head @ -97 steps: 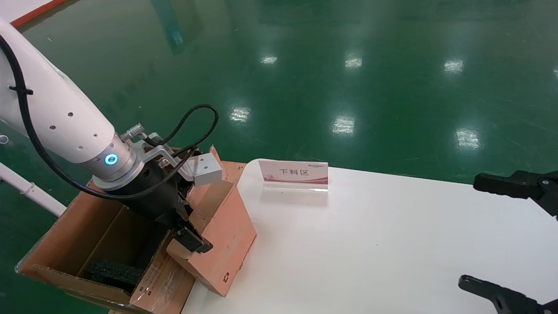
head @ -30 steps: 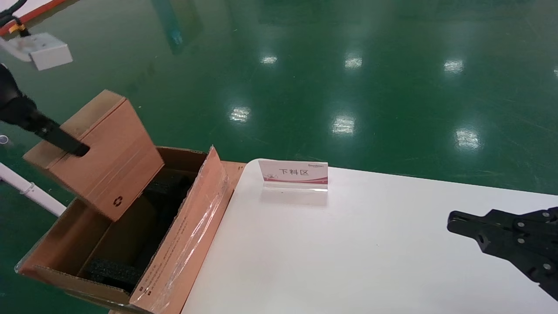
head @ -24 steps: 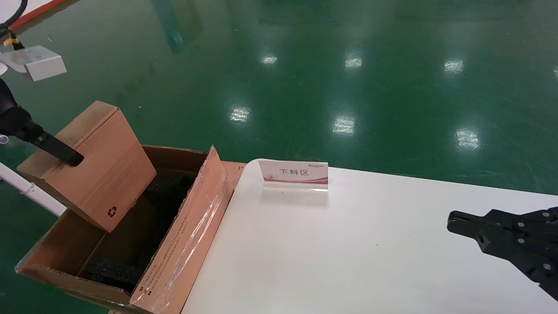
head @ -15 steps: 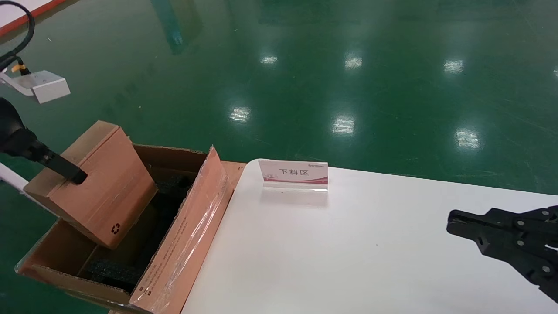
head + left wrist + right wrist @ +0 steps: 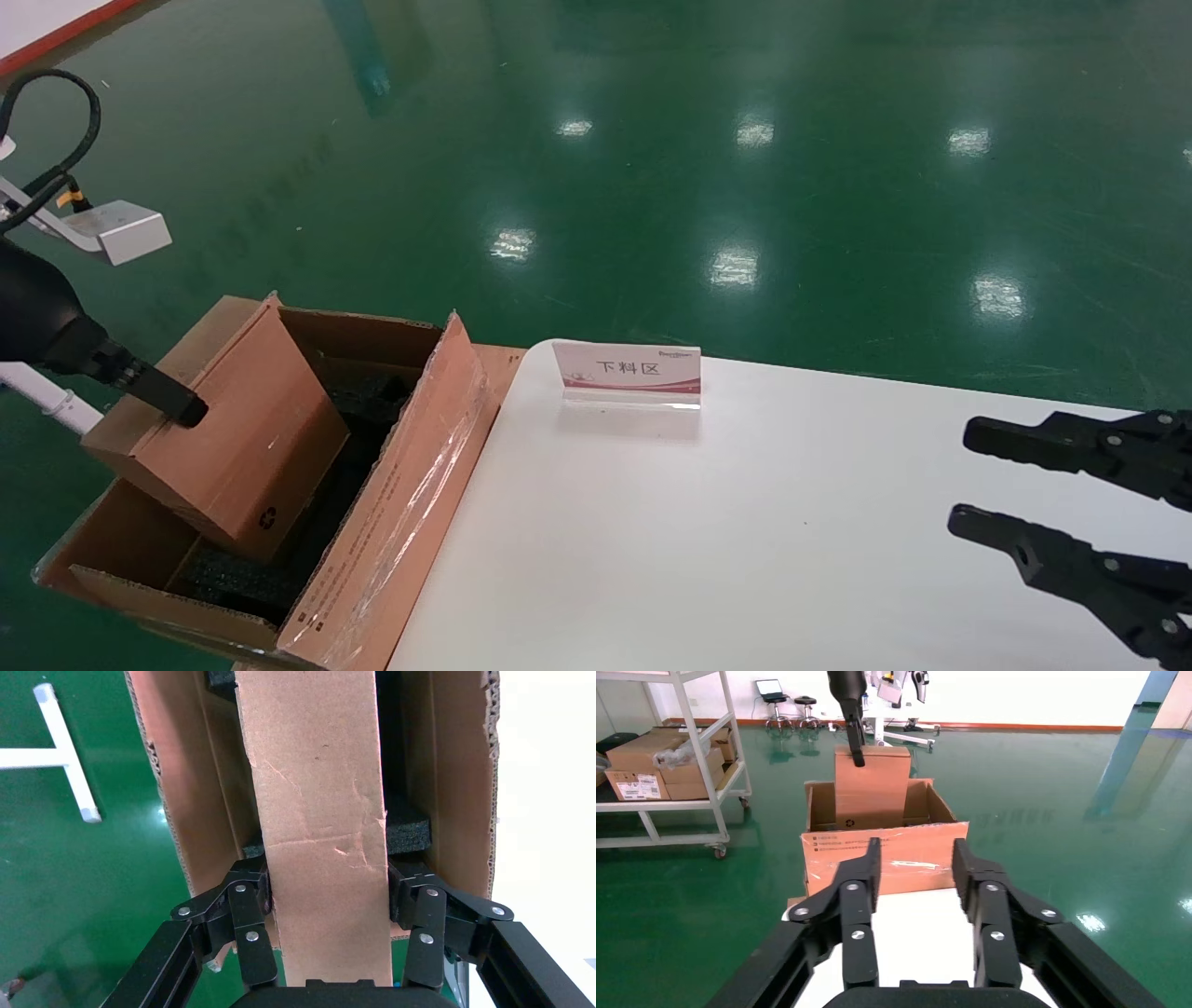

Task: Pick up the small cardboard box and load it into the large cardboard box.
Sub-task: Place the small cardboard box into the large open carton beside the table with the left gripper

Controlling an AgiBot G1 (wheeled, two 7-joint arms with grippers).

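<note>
Small cardboard box [image 5: 228,433], seen from the head, is hanging tilted with its lower end already inside the large cardboard box [image 5: 391,522], its recycling mark facing the camera near the bottom corner. The left end effector [image 5: 154,396] is clamping the small cardboard box at its upper end, one black finger [image 5: 163,399] lying across the near face. The large cardboard box is standing just beside the left edge of the white worktop [image 5: 745,559], with black foam [image 5: 237,582] showing at its bottom. A small sign [image 5: 627,373] with red trim is standing near the worktop's far edge. The right end effector [image 5: 1034,494] is hovering over the worktop's right side, its fingers spread apart and holding nothing.

From the left wrist, the left end effector [image 5: 327,896] is squeezing the small cardboard box [image 5: 316,811] between both pads, and the large cardboard box [image 5: 457,776] is lying beneath, its walls on either side and black foam [image 5: 406,827] showing past the held carton.

From the right wrist, the right end effector [image 5: 914,867] is gaping open above the worktop [image 5: 919,938]. Beyond it, the small cardboard box [image 5: 871,787] is sticking up out of the large cardboard box [image 5: 884,857], gripped from above by the left end effector [image 5: 857,755]. A shelf rack [image 5: 666,776] with cartons is standing well apart on the floor.
</note>
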